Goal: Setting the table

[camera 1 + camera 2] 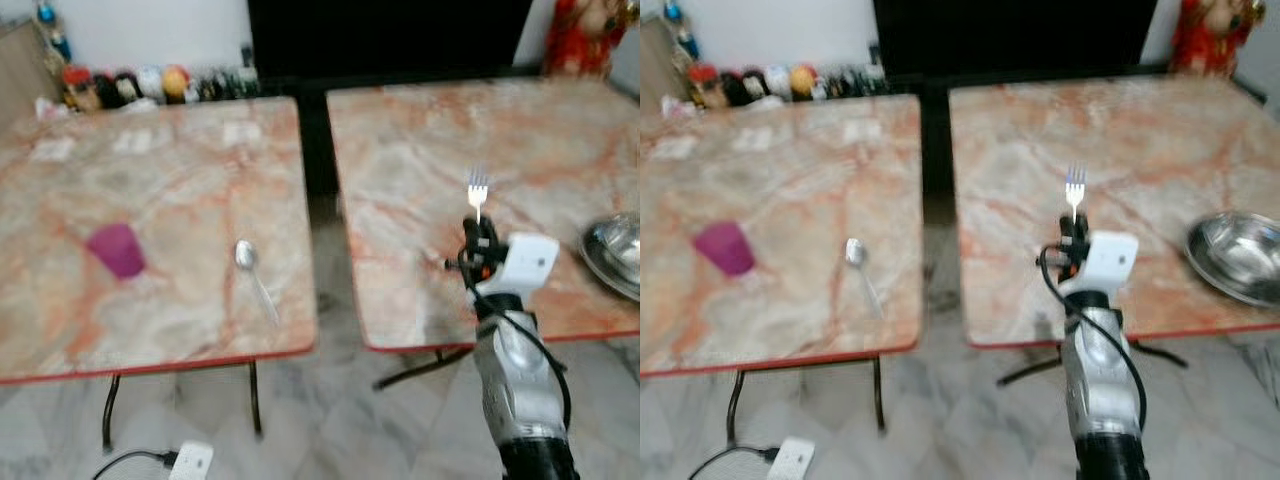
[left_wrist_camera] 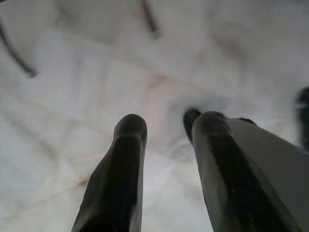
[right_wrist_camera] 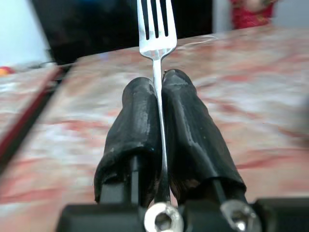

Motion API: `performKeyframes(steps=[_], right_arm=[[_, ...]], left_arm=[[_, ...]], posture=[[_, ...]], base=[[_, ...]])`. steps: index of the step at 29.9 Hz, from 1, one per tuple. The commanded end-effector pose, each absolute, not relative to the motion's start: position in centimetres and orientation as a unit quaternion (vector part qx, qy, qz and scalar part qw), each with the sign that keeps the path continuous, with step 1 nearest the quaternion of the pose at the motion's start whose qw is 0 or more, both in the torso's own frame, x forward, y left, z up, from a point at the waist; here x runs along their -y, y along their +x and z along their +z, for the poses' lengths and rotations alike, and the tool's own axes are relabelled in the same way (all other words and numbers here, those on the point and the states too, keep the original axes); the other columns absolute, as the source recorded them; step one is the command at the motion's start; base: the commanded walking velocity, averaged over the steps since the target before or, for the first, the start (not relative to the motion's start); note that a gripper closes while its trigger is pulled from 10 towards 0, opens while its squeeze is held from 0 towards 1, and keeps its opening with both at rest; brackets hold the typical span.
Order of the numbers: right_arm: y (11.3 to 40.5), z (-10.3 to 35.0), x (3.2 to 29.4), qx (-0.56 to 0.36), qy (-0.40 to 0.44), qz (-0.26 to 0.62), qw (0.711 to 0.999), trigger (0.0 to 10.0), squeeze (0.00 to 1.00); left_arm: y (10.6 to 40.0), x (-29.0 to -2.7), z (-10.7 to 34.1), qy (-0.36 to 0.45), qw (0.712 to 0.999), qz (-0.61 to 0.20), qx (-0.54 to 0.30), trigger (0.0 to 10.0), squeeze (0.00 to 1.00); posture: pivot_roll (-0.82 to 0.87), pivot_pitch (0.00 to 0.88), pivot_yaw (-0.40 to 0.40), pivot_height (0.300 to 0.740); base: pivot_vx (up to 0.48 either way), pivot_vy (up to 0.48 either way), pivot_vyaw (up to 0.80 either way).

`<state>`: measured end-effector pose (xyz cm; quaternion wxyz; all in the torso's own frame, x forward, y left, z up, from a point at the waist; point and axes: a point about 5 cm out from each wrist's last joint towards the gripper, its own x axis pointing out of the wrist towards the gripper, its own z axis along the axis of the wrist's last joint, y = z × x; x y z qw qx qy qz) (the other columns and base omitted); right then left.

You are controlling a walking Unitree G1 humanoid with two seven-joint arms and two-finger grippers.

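Note:
My right gripper is shut on a silver fork and holds it about level, tines forward, over the near part of the right marble table. In the right wrist view the fork is pinched between the two black fingers. A steel bowl sits near that table's front edge. On the left table lie a silver spoon and a purple cup. My left gripper hangs open over the pale floor.
A dark gap separates the two tables. Small figurines line the wall behind the left table. A red figure stands at the back right. A white part with a cable on my left wrist hangs over the marble floor.

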<state>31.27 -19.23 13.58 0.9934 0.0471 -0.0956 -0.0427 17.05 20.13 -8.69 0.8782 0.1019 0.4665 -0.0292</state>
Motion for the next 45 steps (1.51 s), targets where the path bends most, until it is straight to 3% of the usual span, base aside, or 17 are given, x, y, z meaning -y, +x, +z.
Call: performKeyframes(steps=[1,23,36,43,45], right_arm=[[31.6,14.3,18.6,0.107,0.052,-0.035,0.992,10.0,0.00],[32.1,14.8,20.7,0.105,0.040,-0.088,0.990,10.0,0.00],[32.2,14.7,21.6,0.097,0.048,-0.110,0.988,10.0,0.00],[32.3,13.8,24.0,0.042,-0.002,-0.158,0.987,10.0,0.00],[32.5,12.6,25.5,-0.024,-0.029,-0.169,0.985,10.0,0.00]], left_arm=[[16.5,-21.0,-8.8,0.113,0.871,-0.027,-0.477,10.0,0.00],[16.2,-21.4,-8.9,0.116,0.867,-0.024,-0.483,10.0,0.00],[16.2,-21.3,-8.9,0.108,0.869,-0.025,-0.482,10.0,0.00],[16.2,-21.4,-8.9,0.110,0.868,-0.025,-0.483,10.0,0.00],[16.2,-21.4,-8.9,0.109,0.868,-0.026,-0.484,10.0,0.00]], posture=[[-0.10,0.018,0.051,0.740],[-0.10,0.020,0.060,0.740],[-0.09,0.023,0.064,0.740],[-0.10,0.025,0.064,0.740],[-0.10,0.027,0.067,0.740]], base=[[0.000,-0.416,0.00],[0.187,-0.412,0.00],[0.019,-0.020,0.00],[0.000,0.000,0.00],[0.000,0.000,0.00]])
